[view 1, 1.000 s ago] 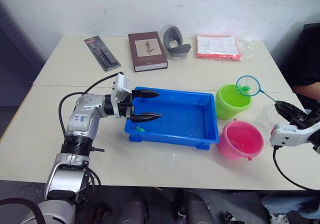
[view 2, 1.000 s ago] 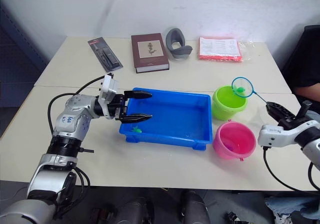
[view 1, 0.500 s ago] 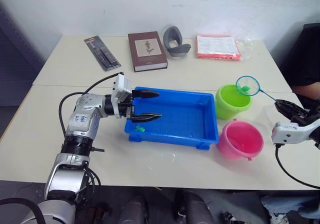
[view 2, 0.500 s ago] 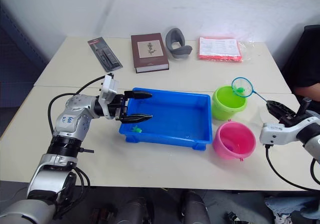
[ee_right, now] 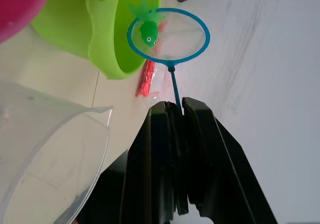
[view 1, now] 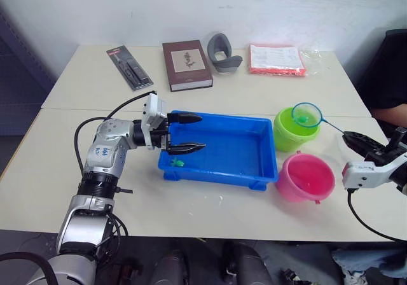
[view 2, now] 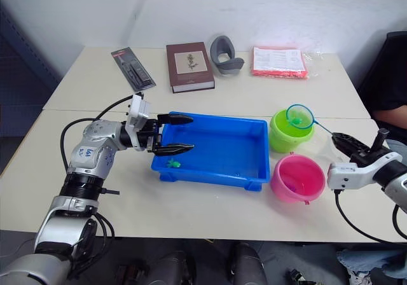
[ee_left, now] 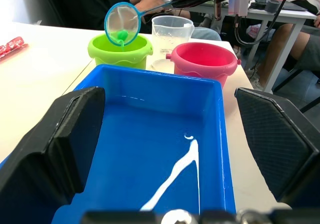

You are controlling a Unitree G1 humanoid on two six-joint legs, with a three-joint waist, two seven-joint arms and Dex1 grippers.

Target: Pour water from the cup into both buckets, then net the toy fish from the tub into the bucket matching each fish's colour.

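Leftmost, the left claw [view 1: 185, 133] is held wide apart over the left end of the blue tub [view 1: 245, 170], where one green fish [view 1: 179, 163] lies at the near-left corner. Further right, the net [view 1: 306, 114], its handle pinched tight in the right claw [view 1: 356, 139], is poised over the green bucket [view 1: 285, 135] with a green fish [ee_right: 148, 31] in its mesh; the handle runs left-and-far from that claw. The pink bucket [view 1: 308, 177] sits nearer. Water levels in the buckets cannot be judged.

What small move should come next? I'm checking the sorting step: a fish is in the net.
Probably tip the net so the green fish drops: the right gripper holds it over the green bucket, the matching colour.
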